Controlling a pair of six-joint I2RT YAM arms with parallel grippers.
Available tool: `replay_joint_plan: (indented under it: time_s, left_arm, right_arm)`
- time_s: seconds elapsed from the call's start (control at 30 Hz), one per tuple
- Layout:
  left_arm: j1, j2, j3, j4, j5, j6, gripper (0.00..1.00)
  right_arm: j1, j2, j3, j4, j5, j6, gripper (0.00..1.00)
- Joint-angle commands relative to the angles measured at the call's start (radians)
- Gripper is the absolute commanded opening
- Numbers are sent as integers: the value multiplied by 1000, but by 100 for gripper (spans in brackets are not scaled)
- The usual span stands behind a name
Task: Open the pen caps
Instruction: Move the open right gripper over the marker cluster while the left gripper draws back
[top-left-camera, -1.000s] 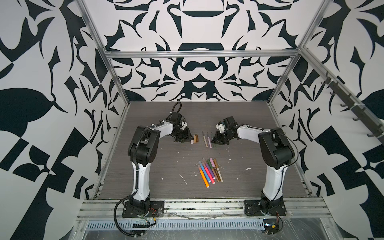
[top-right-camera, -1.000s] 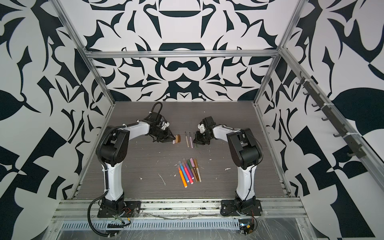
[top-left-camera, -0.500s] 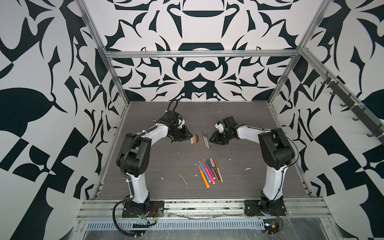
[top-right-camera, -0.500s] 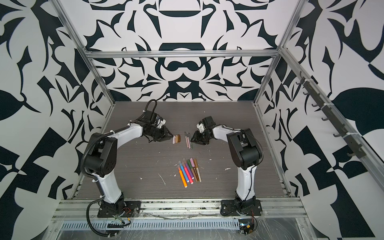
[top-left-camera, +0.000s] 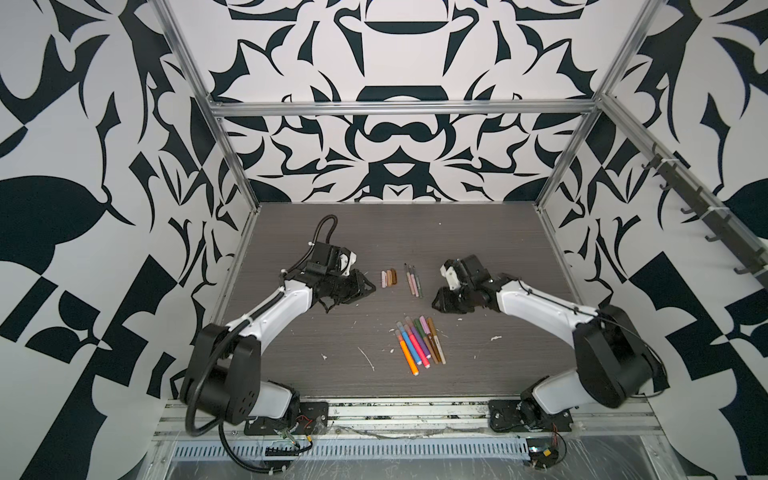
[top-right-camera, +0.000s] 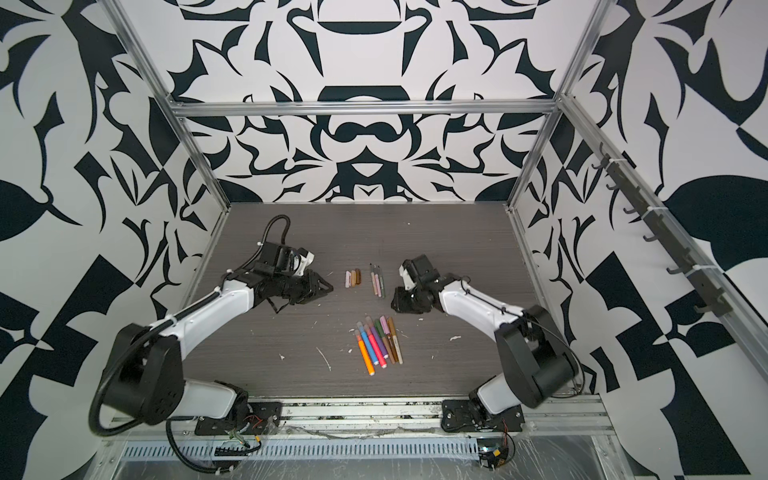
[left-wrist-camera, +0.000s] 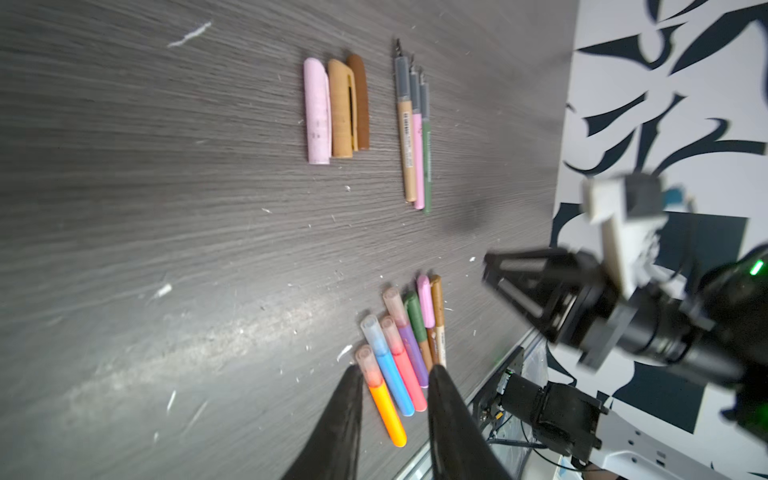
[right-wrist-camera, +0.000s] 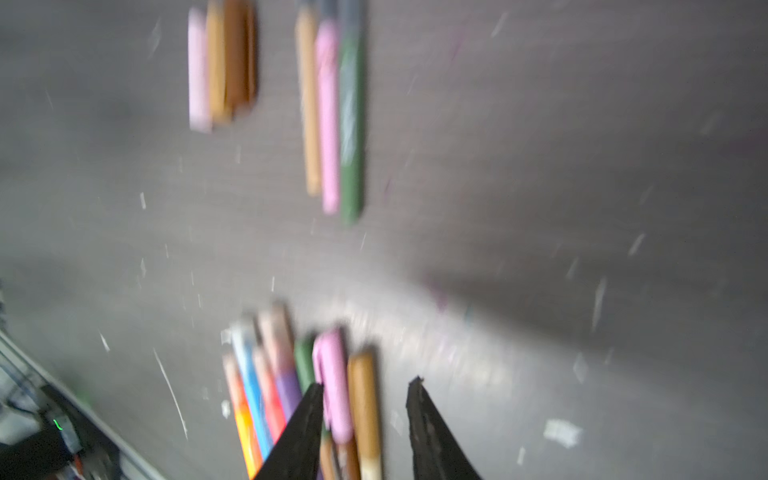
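Note:
Three loose pen caps (top-left-camera: 388, 278) (top-right-camera: 353, 277), pale pink, tan and brown, lie side by side at mid-table, sharp in the left wrist view (left-wrist-camera: 336, 110) and blurred in the right wrist view (right-wrist-camera: 220, 62). Just right of them lie three uncapped pens (top-left-camera: 412, 280) (top-right-camera: 377, 280) (left-wrist-camera: 413, 133) (right-wrist-camera: 330, 116). Nearer the front lies a fan of several capped pens (top-left-camera: 417, 345) (top-right-camera: 378, 343) (left-wrist-camera: 399, 353) (right-wrist-camera: 291, 374). My left gripper (top-left-camera: 368, 286) (top-right-camera: 328, 286) (left-wrist-camera: 395, 370) hovers left of the caps, open and empty. My right gripper (top-left-camera: 436, 301) (top-right-camera: 395, 301) (right-wrist-camera: 366, 384) hangs right of the pens, open and empty.
Small white flecks (top-left-camera: 368, 357) are scattered over the dark wood-grain table (top-left-camera: 332, 232). Aluminium frame posts and patterned walls close in the left, right and back sides. A slotted metal rail (top-left-camera: 374, 451) runs along the front edge.
The right gripper has opened and drawn back from the uncapped pens toward the front. The left gripper has pulled slightly left, away from the caps, and its elbow has swung left.

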Motion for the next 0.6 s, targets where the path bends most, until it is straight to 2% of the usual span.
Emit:
replay_joint_plan:
  time_s: [0.0, 0.13, 0.27, 0.57]
  left_arm:
    - [0, -70, -74, 128, -22, -85, 31]
    - [-6, -116, -101, 182, -39, -119, 31]
    - [-9, -98, -91, 185, -33, -125, 31]
    - [-26, -96, -104, 206, -36, -143, 31]
  right_arm:
    - [123, -88, -78, -97, 206, 78, 36]
    - [246, -149, -149, -102, 262, 175, 34]
    - [321, -152, -179, -103, 296, 226, 31]
    - [341, -120, -204, -94, 314, 249, 29]
